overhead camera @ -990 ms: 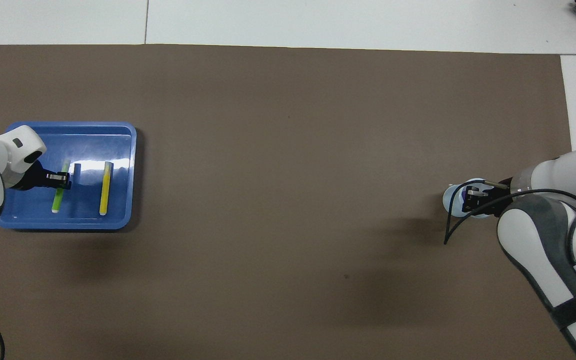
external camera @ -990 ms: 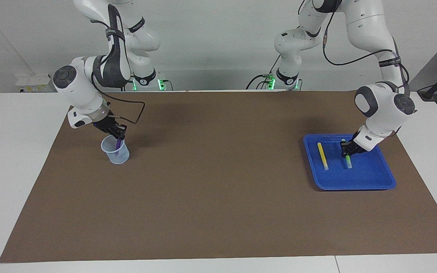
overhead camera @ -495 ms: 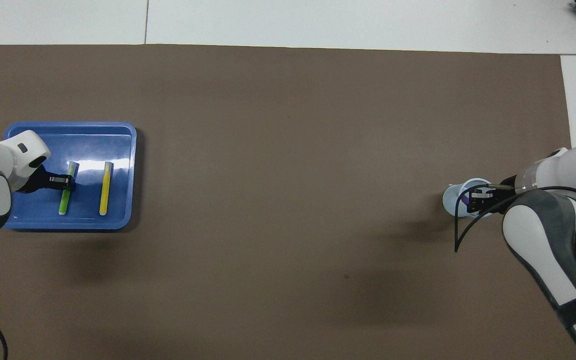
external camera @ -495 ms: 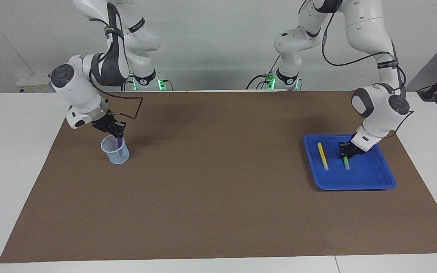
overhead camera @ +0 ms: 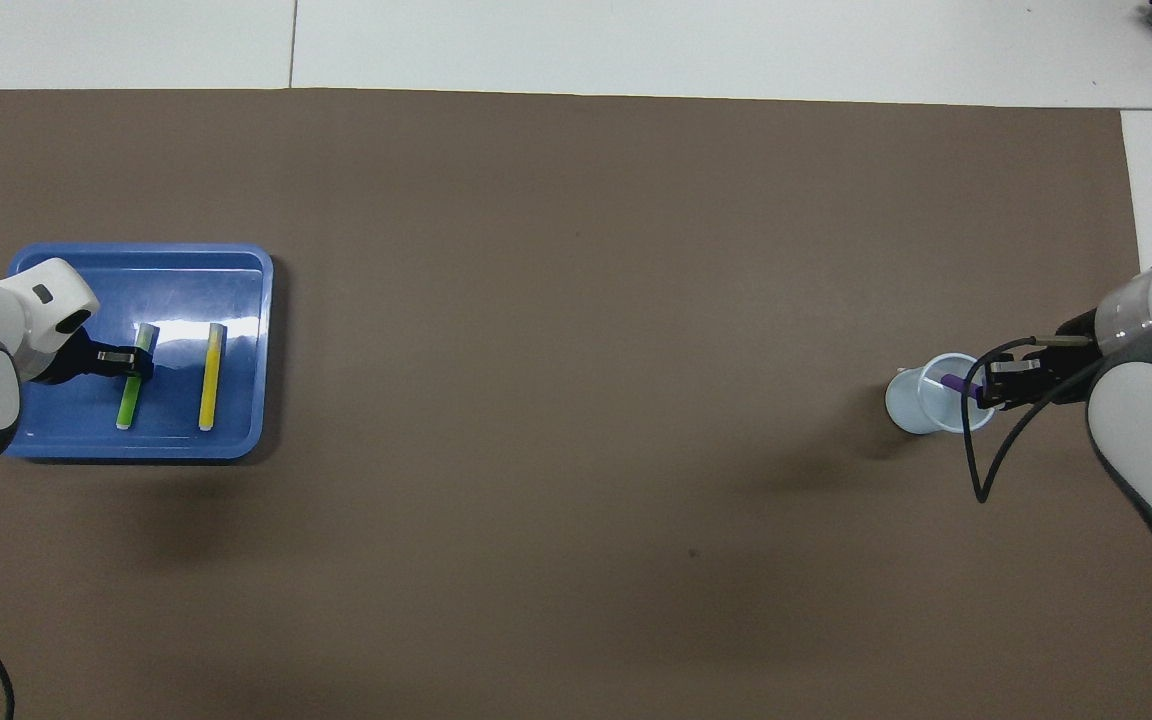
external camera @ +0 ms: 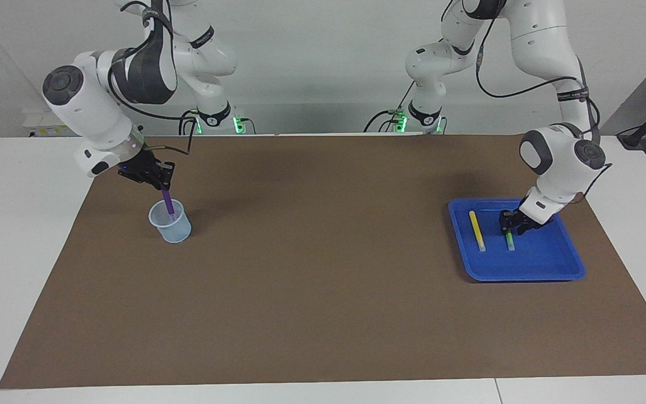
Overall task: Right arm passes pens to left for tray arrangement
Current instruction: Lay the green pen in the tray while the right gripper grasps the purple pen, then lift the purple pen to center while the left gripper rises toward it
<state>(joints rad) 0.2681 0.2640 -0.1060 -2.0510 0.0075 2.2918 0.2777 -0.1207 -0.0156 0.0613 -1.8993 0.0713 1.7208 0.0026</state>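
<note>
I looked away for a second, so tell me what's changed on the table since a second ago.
The right gripper has risen, drawing the purple pen most of the way out of the translucent cup; its jaws are shut on the pen's top. The left gripper has settled the green pen flat in the blue tray and is still at it. The yellow pen, tray and cup stayed put.

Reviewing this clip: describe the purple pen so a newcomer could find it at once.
Start at the brown table mat and go to the right arm's end, where a small translucent pale-blue cup stands. The slim purple marker pen hangs with its lower end inside the cup's mouth, gripped by the right end effector. It is the only pen outside the blue tray.
</note>
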